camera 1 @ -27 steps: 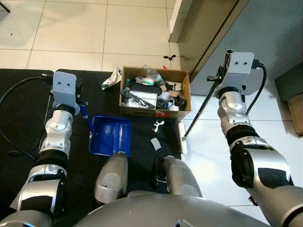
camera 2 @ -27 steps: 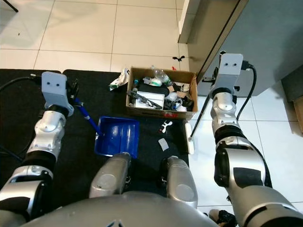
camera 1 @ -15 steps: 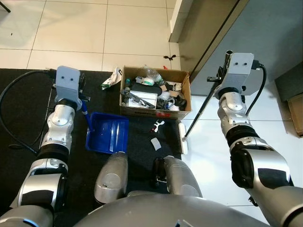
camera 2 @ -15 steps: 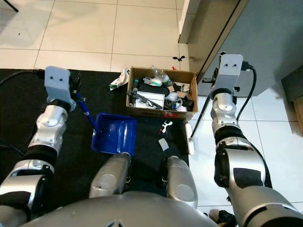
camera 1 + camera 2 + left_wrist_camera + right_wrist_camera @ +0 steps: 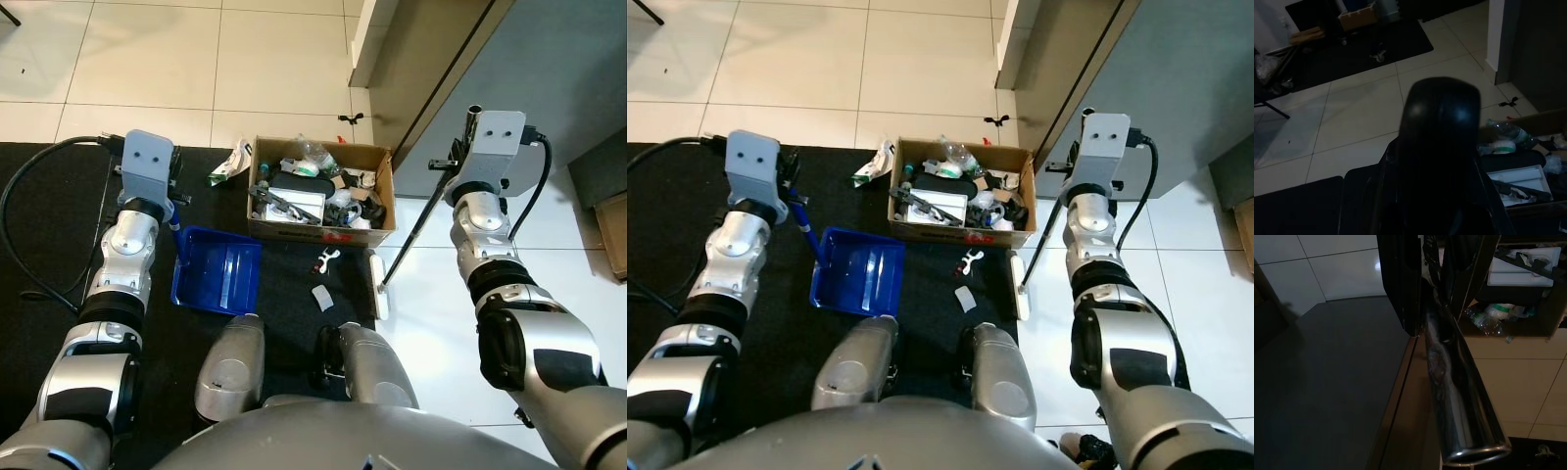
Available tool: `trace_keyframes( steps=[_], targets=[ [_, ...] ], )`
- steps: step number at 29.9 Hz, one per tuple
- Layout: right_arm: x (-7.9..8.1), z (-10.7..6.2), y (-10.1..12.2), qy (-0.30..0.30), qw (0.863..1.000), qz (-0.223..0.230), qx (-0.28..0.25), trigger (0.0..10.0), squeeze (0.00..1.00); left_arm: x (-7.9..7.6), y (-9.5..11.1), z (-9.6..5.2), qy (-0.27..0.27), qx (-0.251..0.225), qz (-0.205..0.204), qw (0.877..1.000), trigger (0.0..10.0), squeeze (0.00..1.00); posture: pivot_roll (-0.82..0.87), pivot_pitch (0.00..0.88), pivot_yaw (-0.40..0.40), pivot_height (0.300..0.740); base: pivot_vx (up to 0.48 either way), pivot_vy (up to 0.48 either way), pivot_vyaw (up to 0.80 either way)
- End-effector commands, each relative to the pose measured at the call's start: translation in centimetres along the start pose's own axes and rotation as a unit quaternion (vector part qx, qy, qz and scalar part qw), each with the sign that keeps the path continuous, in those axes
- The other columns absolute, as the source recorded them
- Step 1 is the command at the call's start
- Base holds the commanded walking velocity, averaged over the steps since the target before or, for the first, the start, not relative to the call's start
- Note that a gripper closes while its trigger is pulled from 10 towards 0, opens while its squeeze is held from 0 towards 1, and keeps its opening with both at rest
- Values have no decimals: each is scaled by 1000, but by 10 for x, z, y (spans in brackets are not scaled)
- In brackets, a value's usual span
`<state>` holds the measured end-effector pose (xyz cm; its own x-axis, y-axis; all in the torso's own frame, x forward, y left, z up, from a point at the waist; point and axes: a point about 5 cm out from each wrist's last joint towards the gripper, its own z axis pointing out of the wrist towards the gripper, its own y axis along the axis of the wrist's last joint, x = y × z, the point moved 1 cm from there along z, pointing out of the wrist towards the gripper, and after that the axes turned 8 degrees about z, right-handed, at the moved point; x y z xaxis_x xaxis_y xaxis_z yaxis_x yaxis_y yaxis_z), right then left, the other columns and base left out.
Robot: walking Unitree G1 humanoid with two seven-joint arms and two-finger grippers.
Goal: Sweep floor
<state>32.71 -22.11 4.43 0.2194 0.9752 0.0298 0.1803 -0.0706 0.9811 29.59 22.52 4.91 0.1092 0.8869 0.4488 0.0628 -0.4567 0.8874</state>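
Note:
My left gripper (image 5: pixel 172 210) is shut on the blue handle of a blue dustpan (image 5: pixel 217 279), which lies flat on the black mat (image 5: pixel 59 245) in front of my left knee. On my right, the right gripper (image 5: pixel 454 168) is shut on the silver pole (image 5: pixel 1449 377) of a broom. The pole slants down to a white broom head (image 5: pixel 379 286) at the mat's right edge. Two small white scraps (image 5: pixel 326 260) (image 5: pixel 322 297) lie on the mat between the dustpan and the broom head. The left wrist view is dark, with a black rounded shape in its middle.
An open cardboard box (image 5: pixel 380 157) full of mixed rubbish stands on the mat just beyond the scraps. A wrapper (image 5: pixel 232 162) lies to its left. A black cable (image 5: pixel 24 196) loops over the mat's left side. A grey cabinet (image 5: pixel 549 69) rises on the right; pale tiles lie beyond.
My left arm has reached forward and inward, drawing the dustpan a little to the left and turning it slightly clockwise. The right arm and broom have stayed put.

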Motion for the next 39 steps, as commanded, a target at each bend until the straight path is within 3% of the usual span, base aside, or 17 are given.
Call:
trace_keyframes(
  steps=[1, 13, 22, 39],
  targets=[
    [-7, 1, 5, -10, 1000, -1, -14, 10000, 0, -4, 7, -1, -7, -22, 6, 1000, 10000, 0, 247, 0, -62, 740, 0, 0, 0],
    [-3, 2, 6, -6, 1000, -1, -15, 10000, 0, -22, 28, 5, -28, -64, -10, 998, 10000, 0, 246, 0, -60, 740, 0, 0, 0],
    [-4, 1, 4, -9, 1000, 0, -12, 10000, 0, -24, 30, 2, -34, -69, -12, 997, 10000, 0, 249, 0, -60, 740, 0, 0, 0],
    [-4, 1, 5, -8, 1000, -1, -13, 10000, 0, -46, 29, -7, -62, -66, -38, 995, 10000, 0, 247, 0, -63, 740, 0, 0, 0]
  ],
)
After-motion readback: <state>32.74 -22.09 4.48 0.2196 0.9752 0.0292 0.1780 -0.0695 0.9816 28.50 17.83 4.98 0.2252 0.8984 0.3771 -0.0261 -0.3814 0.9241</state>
